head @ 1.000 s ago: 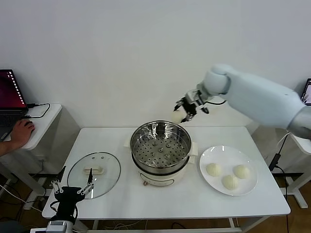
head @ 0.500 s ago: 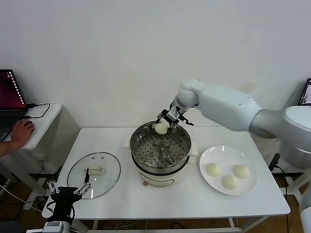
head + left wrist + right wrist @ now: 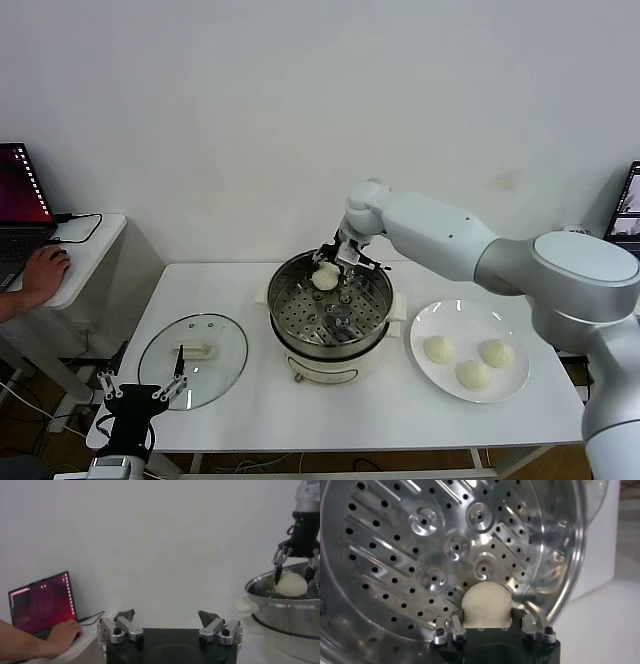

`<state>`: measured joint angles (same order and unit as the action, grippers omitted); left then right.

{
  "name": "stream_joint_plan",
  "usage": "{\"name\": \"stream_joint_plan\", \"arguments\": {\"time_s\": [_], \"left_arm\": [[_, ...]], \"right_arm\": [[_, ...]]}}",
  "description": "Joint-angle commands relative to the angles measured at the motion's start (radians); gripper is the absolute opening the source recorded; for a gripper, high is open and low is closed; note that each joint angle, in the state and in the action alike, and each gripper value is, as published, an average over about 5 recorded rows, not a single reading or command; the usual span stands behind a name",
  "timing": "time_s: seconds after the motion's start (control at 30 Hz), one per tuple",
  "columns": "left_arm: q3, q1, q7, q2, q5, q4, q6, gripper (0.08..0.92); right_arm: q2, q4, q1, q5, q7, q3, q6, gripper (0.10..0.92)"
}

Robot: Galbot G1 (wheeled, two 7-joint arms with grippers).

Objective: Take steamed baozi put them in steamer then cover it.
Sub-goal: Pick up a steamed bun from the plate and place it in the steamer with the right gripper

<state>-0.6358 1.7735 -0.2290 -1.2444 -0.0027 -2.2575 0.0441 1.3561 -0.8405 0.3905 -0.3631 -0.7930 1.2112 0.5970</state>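
Observation:
One baozi (image 3: 325,277) sits low at the back of the steamer (image 3: 385,300), over its perforated tray (image 3: 445,545). My right gripper (image 3: 335,268) straddles that baozi (image 3: 486,605) from above, fingers open, with a gap showing on one side. I cannot tell if the bun rests on the tray. Three more baozi (image 3: 473,374) lie on the white plate (image 3: 440,315) to the right. The cover (image 3: 220,350) lies flat on the table at the left. My left gripper (image 3: 145,392) hangs open and empty at the table's front left edge.
A side table at far left holds a laptop (image 3: 20,200), with a person's hand (image 3: 45,270) on it. The same laptop (image 3: 42,600) shows in the left wrist view. A white wall stands close behind the table.
My right arm has swung left and down, carrying the baozi from above the pot's back rim into the steamer. Its fingers have spread apart. The left arm has barely moved.

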Motion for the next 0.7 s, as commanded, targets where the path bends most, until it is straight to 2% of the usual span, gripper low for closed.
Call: {"name": "stream_joint_plan", "arguments": {"time_s": [0.03, 0.23, 0.37, 0.53, 0.7], "left_arm": [[0.001, 0.0, 0.001, -0.001, 0.002, -0.001, 0.0, 0.823], [0.004, 0.001, 0.003, -0.004, 0.003, -0.008, 0.0, 0.823], [0.006, 0.0, 0.007, -0.003, 0.003, -0.016, 0.003, 0.823], [0.009, -0.005, 0.01, 0.0, 0.002, -0.023, 0.006, 0.823], [0.016, -0.009, 0.014, 0.003, 0.002, -0.034, 0.009, 0.823]], "right_arm": [[0.02, 0.024, -0.018, -0.059, 0.017, -0.004, 0.035, 0.672], [0.002, 0.0, 0.014, -0.046, 0.029, -0.012, 0.041, 0.809], [-0.061, -0.105, 0.113, 0.115, -0.029, 0.02, -0.032, 0.821], [-0.231, -0.403, 0.287, 0.468, -0.203, 0.101, -0.423, 0.823], [-0.438, -0.613, 0.382, 0.597, -0.263, 0.149, -0.734, 0.823]]}}
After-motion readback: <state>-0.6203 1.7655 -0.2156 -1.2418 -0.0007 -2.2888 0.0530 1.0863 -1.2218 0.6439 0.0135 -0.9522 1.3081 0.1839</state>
